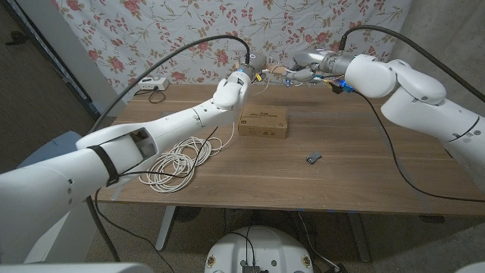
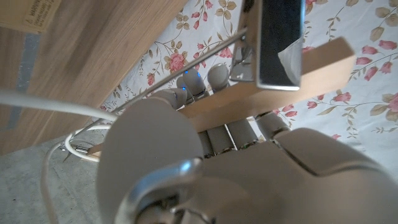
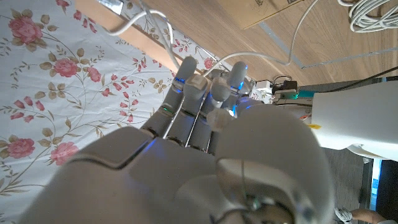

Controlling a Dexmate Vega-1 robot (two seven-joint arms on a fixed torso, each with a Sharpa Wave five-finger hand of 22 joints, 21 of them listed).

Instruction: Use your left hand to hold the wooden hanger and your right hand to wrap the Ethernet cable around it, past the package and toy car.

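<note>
My left hand (image 1: 229, 91) is raised over the back of the table and grips the wooden hanger (image 1: 256, 70); the left wrist view shows its bar (image 2: 273, 84) lying across the curled fingers, with a metal clip above it. My right hand (image 1: 305, 73) hovers just right of the hanger, and its fingertips (image 3: 186, 78) are near the white Ethernet cable (image 3: 261, 57). The cable runs up from a loose coil (image 1: 178, 161) on the table's left front. The cardboard package (image 1: 263, 121) sits at mid table under the hands. A small dark toy car (image 1: 314, 158) lies to its front right.
A white power box (image 1: 151, 85) with a cord stands at the table's back left. A floral curtain (image 1: 151, 34) hangs close behind the table. The package corner (image 3: 273, 12) and the coil (image 3: 373, 15) also appear in the right wrist view.
</note>
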